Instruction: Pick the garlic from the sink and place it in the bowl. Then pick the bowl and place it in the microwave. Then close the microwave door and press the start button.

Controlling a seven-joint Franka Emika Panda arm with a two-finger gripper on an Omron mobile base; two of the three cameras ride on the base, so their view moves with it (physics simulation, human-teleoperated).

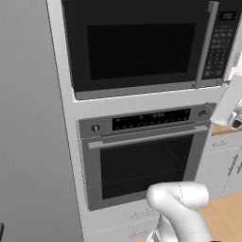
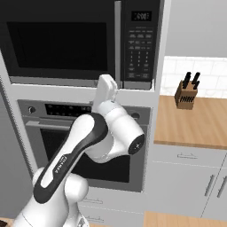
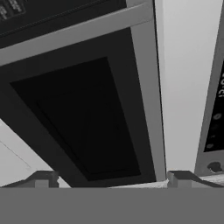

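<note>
One open hand point(image 3: 112, 177) faces one microwave door point(image 3: 83, 118).

You are looking at the microwave point(image 1: 142, 47) sitting directly above the oven point(image 1: 144, 156) in one tall column. The microwave door point(image 2: 57, 40) is lying shut, with the keypad strip point(image 2: 139, 42) standing to its right. To the right of the column the worktop point(image 2: 195, 122) is carrying a knife block point(image 2: 186, 95) near the back wall.

Black microwave point(image 1: 142, 47) above oven, door point(image 2: 57, 42) closed.
</note>
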